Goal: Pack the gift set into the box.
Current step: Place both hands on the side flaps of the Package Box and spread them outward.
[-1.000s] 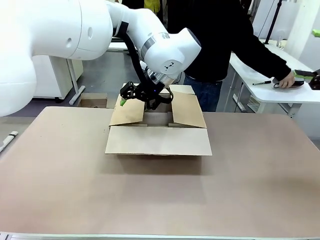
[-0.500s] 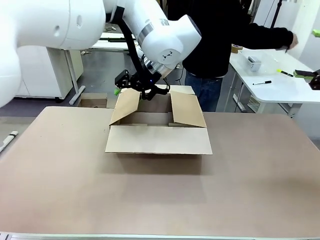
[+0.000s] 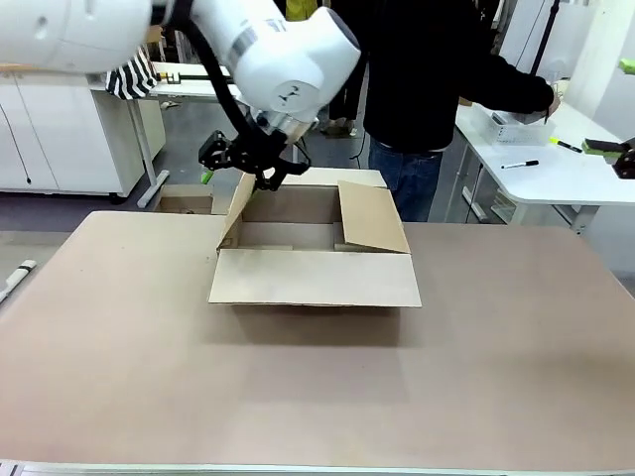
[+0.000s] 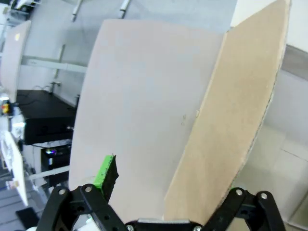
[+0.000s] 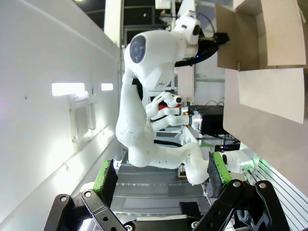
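Plain brown corrugated cardboard box (image 3: 313, 280) sits mid brown worktop (image 3: 496, 347), flaps open. Left fingers (image 4: 107, 174) hang spread wide over its raised left flap (image 3: 236, 213), with the edge poking between them, not pinched. Right fingers (image 5: 107, 180) are apart too, holding nothing.

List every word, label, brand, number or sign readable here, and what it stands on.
None can be read.
The box: plain brown cardboard, no print showing.
A small dark mark on the left arm, near its wrist: too small to read.
Things on the white side table: too small to read.
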You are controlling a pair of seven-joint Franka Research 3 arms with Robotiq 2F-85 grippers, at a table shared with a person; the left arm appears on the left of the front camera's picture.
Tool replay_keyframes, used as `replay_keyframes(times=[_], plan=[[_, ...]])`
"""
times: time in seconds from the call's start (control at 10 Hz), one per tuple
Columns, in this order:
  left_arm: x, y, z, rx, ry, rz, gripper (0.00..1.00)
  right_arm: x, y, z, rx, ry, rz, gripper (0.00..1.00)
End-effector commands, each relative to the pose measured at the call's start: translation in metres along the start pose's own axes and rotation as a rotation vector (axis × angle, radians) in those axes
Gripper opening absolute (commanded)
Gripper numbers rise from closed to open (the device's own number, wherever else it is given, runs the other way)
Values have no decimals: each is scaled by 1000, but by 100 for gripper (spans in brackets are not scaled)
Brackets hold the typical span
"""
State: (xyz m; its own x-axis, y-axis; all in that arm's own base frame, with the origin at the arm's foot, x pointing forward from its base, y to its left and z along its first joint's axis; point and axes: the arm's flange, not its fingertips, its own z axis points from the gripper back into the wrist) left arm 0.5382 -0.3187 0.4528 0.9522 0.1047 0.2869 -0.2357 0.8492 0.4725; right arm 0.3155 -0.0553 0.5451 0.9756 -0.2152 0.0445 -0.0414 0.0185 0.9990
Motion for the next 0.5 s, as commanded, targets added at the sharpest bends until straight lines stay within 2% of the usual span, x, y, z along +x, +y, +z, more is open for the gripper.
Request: replay_keyframes(times=[0.0,0.4], plan=[[-20,43,-12,-140,16,-40,100,1,1,0,9,5,18,100],[-19,94,-38,-387,17,-47,100,1,1,0,9,5,18,100]])
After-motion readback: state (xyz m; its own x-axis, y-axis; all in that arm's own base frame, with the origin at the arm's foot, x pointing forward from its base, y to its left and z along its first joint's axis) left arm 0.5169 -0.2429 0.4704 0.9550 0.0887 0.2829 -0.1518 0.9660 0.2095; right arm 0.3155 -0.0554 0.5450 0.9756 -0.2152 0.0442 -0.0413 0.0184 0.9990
